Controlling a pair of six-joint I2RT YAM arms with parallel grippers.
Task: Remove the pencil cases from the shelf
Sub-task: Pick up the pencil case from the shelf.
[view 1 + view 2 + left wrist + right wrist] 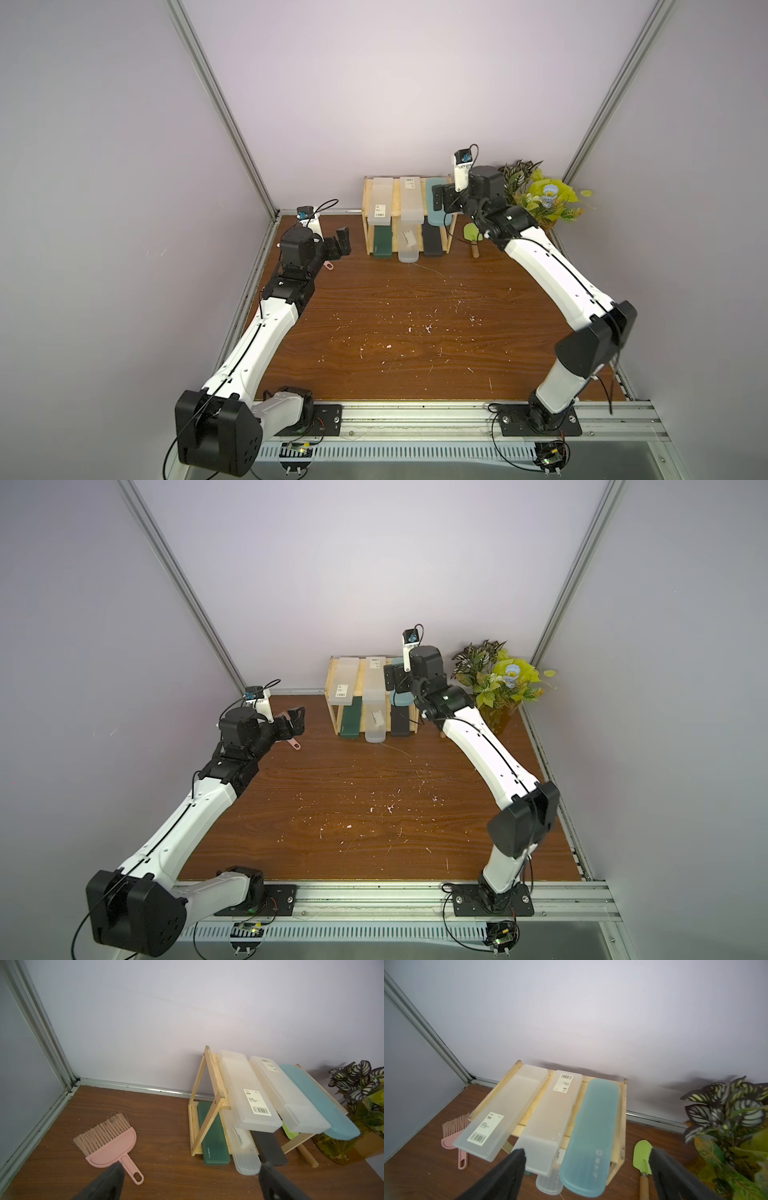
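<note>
- Reaching with the right gripper (pixel 586 1154), jaws spread wide and empty, over the near end of the teal case (pixel 591 1126), at the right of the top board.
- Finding all six pencil cases on the shelf (pixel 623 1105), at the far middle of the surface (pixel 395 332). Up top, from left: left frosted case (pixel 382 201), middle frosted case (pixel 411 201), then the teal one. Below: green case (pixel 382 243), clear case (pixel 408 247), black case (pixel 432 243).
- To do this step well, probably: centre on the teal case, come straight down, close across its narrow width at the overhanging near end, then lift and draw toward the near side.
- Watch the fingertip (pixel 515 1163) on the frosted side: lined up over the middle frosted case, just beside the teal one, with little room to slip between. Better to shift right first.
- Expect a smooth, rounded lid, likely slippery. Grip low on the sides.
- Noting the left gripper (pixel 192 1165), equally wide and empty, hanging at the far left near the pink brush (pixel 112 1147), well apart from the shelf.
- Hard to make out:
  - far ends of the three lower cases, under the top board
  - black case, out of the right wrist view
  - trowel (pixel 641 1153), partly behind the right arm in both top views
  - white thing inside the clear case, too vague to name
  - exact size of the clear gap between gripper and teal lid
</note>
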